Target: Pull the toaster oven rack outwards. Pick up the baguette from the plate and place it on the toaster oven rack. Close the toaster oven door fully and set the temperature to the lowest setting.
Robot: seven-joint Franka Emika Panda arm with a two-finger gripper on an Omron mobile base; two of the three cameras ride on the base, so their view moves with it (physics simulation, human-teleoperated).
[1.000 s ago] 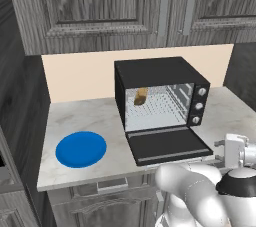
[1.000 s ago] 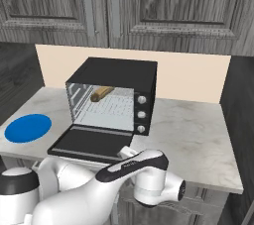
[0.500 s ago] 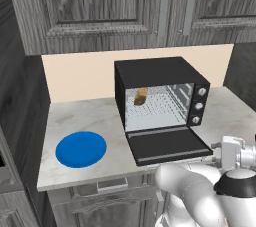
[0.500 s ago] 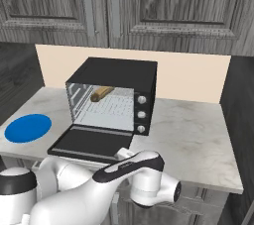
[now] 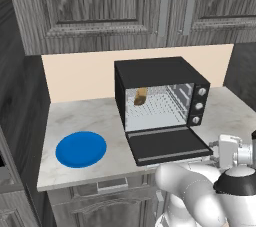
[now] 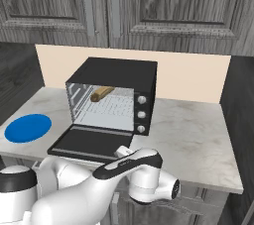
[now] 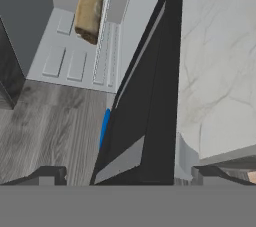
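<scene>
Baguette (image 5: pixel 141 96) sits on the rack (image 5: pixel 155 109); with the hand (image 7: pixel 125 173) spread and empty, lift the lowered door (image 5: pixel 167 146) squarely from beneath until fully closed.

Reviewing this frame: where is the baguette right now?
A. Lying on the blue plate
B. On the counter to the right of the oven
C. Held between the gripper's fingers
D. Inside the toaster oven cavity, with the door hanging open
D. The baguette sits inside the toaster oven, whose toaster oven door lies folded down flat, while the plate is bare.
</scene>
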